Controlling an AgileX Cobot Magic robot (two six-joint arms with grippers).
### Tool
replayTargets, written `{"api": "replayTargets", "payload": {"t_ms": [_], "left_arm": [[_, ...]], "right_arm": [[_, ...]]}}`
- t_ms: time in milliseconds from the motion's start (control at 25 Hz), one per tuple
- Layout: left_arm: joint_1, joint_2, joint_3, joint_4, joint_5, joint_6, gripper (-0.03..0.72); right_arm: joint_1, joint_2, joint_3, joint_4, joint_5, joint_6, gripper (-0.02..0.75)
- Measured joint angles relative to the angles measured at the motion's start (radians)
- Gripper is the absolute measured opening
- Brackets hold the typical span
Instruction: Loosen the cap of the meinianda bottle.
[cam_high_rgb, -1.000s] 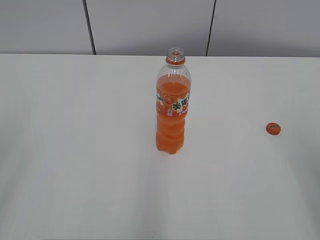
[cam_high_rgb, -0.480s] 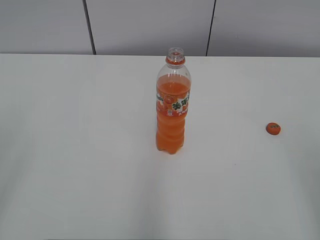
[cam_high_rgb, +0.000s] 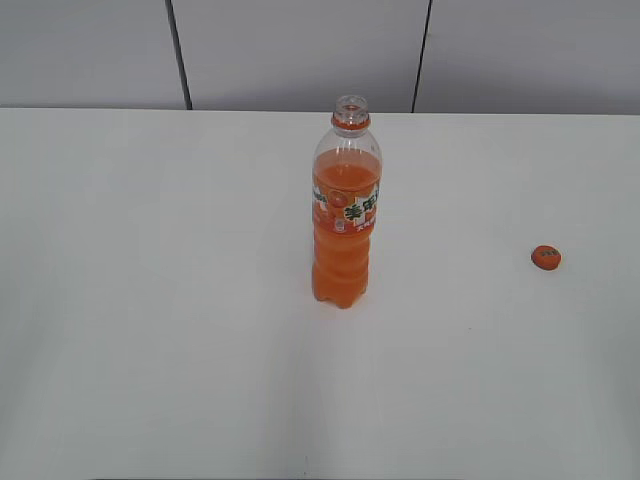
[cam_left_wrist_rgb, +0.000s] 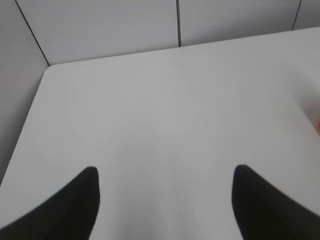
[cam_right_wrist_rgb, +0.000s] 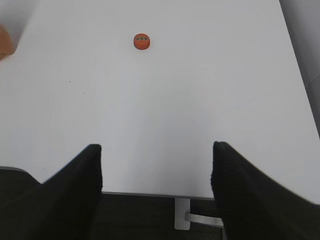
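The meinianda bottle (cam_high_rgb: 346, 215) stands upright in the middle of the white table (cam_high_rgb: 150, 300), its neck open with no cap on it. An orange blur of it shows at the left edge of the right wrist view (cam_right_wrist_rgb: 4, 42). The orange cap (cam_high_rgb: 546, 257) lies on the table far to the bottle's right; it also shows in the right wrist view (cam_right_wrist_rgb: 142, 41). My left gripper (cam_left_wrist_rgb: 164, 172) is open and empty over bare table. My right gripper (cam_right_wrist_rgb: 156, 150) is open and empty, back at the table's near edge. Neither gripper shows in the exterior view.
Grey wall panels (cam_high_rgb: 300, 50) stand behind the table. The table's far left corner (cam_left_wrist_rgb: 47, 70) shows in the left wrist view. The table's near edge and a metal bracket (cam_right_wrist_rgb: 182, 220) show in the right wrist view.
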Motion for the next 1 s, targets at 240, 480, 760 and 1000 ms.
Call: {"api": "replayTargets", "payload": {"t_ms": [240, 480, 760, 1000], "left_arm": [[0.000, -0.103, 0.040, 0.000, -0.008, 0.000, 0.500], [0.000, -0.167, 0.046, 0.000, 0.008, 0.000, 0.500], [0.000, -0.167, 0.075, -0.005, 0.081, 0.000, 0.500], [0.000, -0.167, 0.075, -0.006, 0.084, 0.000, 0.500]], "right_arm": [[0.000, -0.022, 0.026, 0.000, 0.045, -0.001, 0.513], [0.000, -0.022, 0.033, 0.000, 0.047, -0.001, 0.513], [0.000, -0.022, 0.035, 0.001, 0.038, -0.001, 0.512], [0.000, -0.022, 0.071, 0.004, -0.063, -0.001, 0.512]]}}
